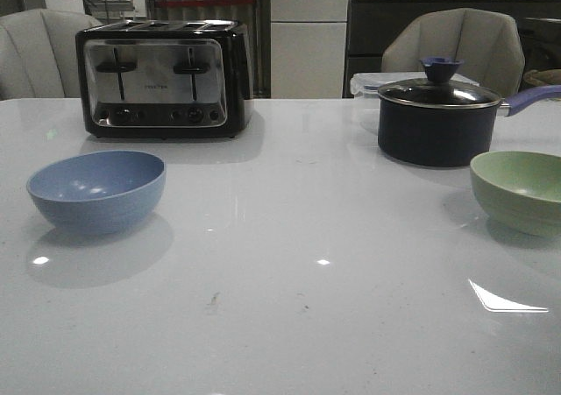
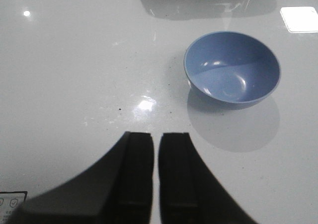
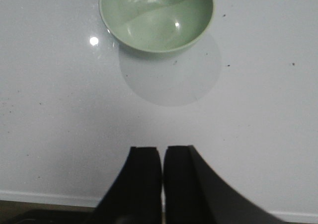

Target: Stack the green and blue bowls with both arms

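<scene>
The dusty blue bowl (image 1: 96, 190) stands upright and empty on the left of the white table; it also shows in the left wrist view (image 2: 232, 67). The pale green bowl (image 1: 519, 190) stands upright and empty at the right edge; it also shows in the right wrist view (image 3: 156, 16). My left gripper (image 2: 156, 137) is slightly open and empty, above the table, short of the blue bowl and off to its side. My right gripper (image 3: 162, 149) is slightly open and empty, near the table's front edge, short of the green bowl. Neither arm shows in the front view.
A black and silver toaster (image 1: 163, 78) stands at the back left. A dark lidded saucepan (image 1: 438, 119) with a blue knob and handle stands at the back right, just behind the green bowl. Chairs stand beyond the table.
</scene>
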### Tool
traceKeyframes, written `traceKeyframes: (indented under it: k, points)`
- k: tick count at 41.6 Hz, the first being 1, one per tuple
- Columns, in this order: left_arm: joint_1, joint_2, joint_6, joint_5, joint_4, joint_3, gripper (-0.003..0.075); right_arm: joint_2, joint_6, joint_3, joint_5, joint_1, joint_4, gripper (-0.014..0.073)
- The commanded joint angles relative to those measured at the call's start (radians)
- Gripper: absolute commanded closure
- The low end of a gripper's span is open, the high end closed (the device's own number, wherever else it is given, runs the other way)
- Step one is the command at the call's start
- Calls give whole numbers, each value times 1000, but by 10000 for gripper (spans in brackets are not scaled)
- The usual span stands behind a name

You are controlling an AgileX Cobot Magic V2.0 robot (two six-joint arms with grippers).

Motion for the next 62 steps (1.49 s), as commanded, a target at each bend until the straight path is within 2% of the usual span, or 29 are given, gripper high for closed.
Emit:
traceKeyframes:
  k: [1, 4, 7, 17, 29, 43, 55, 58, 62]
  points:
    - [-7, 13, -2, -72, -13, -32, 346, 44, 2, -37, -69, -7, -15, 175]
    - [-7, 16, -2, -74, -13, -32, 223, 73, 2, -40, -76, -7, -15, 76]
    - [-7, 16, -2, -74, -13, -32, 174, 109, 20, -51, -82, -8, -13, 46]
    - [-7, 16, -2, -74, -13, -32, 197, 315, 15, -200, -45, -127, 57, 81]
    - [-7, 16, -2, -74, -13, -32, 213, 617, -244, -397, -20, -291, 343, 97]
    - [-7, 19, -2, -76, -13, -32, 213, 893, -256, -567, -69, -300, 351, 97]
    - [-7, 19, -2, -78, -13, -32, 213, 1052, -257, -699, -33, -299, 351, 101]
    - [-7, 19, -2, -78, -13, -32, 213, 1069, -262, -720, -6, -299, 351, 153]
    - [-7, 19, -2, -78, -13, -32, 213, 1076, -264, -737, 9, -299, 350, 288]
